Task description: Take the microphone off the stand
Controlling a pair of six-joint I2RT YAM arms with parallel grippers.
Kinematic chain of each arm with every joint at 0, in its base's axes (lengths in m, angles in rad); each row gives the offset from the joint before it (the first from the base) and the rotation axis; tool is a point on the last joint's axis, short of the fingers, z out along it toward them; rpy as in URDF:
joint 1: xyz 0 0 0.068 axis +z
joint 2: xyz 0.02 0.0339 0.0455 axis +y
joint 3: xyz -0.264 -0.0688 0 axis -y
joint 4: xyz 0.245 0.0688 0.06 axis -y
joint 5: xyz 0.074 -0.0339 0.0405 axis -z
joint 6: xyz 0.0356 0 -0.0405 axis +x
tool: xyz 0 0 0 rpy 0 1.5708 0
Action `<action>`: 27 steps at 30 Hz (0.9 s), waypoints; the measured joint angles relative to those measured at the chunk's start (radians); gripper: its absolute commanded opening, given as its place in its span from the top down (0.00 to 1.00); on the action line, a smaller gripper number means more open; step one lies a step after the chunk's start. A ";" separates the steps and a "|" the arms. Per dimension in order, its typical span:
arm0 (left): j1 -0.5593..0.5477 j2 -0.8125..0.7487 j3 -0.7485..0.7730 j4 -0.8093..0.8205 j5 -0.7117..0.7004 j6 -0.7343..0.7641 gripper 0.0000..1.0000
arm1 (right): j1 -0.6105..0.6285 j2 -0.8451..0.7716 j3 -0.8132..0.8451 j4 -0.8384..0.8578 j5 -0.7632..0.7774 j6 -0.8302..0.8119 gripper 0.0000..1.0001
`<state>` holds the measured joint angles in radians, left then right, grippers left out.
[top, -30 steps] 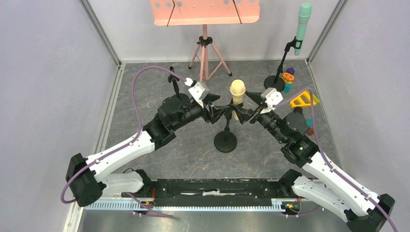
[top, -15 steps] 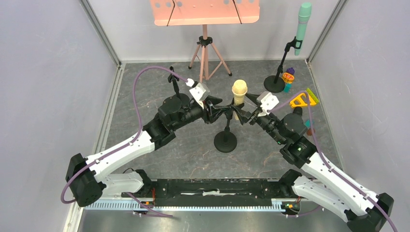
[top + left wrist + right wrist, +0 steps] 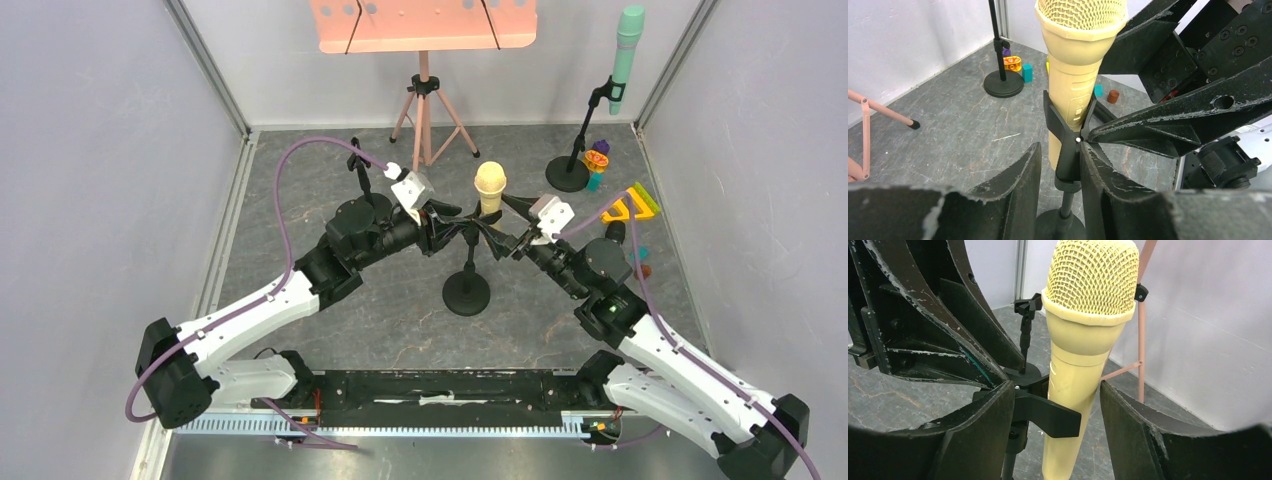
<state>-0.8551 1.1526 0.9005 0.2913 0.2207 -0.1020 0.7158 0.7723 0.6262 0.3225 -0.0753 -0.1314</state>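
The left gripper (image 3: 1060,150) is closed down on the clip (image 3: 1055,117) at its neck, one finger on each side just under the mic (image 3: 1075,75). The right gripper (image 3: 1057,390) comes in from the opposite side with its jaws spread and straddles the mic's body. Its outer finger (image 3: 1128,430) is right beside the barrel, and the inner one stands apart from it with a clip prong (image 3: 1048,415) between. The fingers of the two grippers crowd each other at the clip, nearly touching, so there is little slack sideways. The mic sits in the clip on the stand (image 3: 466,293), at the middle of the floor between the two arms. Its long axis is close to upright, mesh head up and tail down through the clip, with a slight lean. The space above the head is open. Bare floor lies to the left and toward the arm bases. Behind are the tripod legs of the pink music stand (image 3: 424,25). To the back right, well apart, stand a second stand (image 3: 567,175) carrying a green mic (image 3: 628,55), and small toys (image 3: 597,160) by the right wall.
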 measured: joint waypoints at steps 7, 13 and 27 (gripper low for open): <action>0.001 0.002 0.000 0.003 0.011 0.007 0.64 | 0.000 0.023 0.008 0.011 0.004 0.003 0.31; 0.001 0.003 0.000 0.001 0.029 0.033 0.66 | 0.005 0.036 0.024 -0.003 0.020 0.005 0.30; -0.007 0.015 0.018 -0.016 0.052 0.084 0.67 | 0.011 0.119 0.121 -0.082 0.145 0.065 0.32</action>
<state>-0.8619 1.1679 0.9180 0.2749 0.2726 -0.0177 0.7269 0.8913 0.7471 0.2409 0.0700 -0.0662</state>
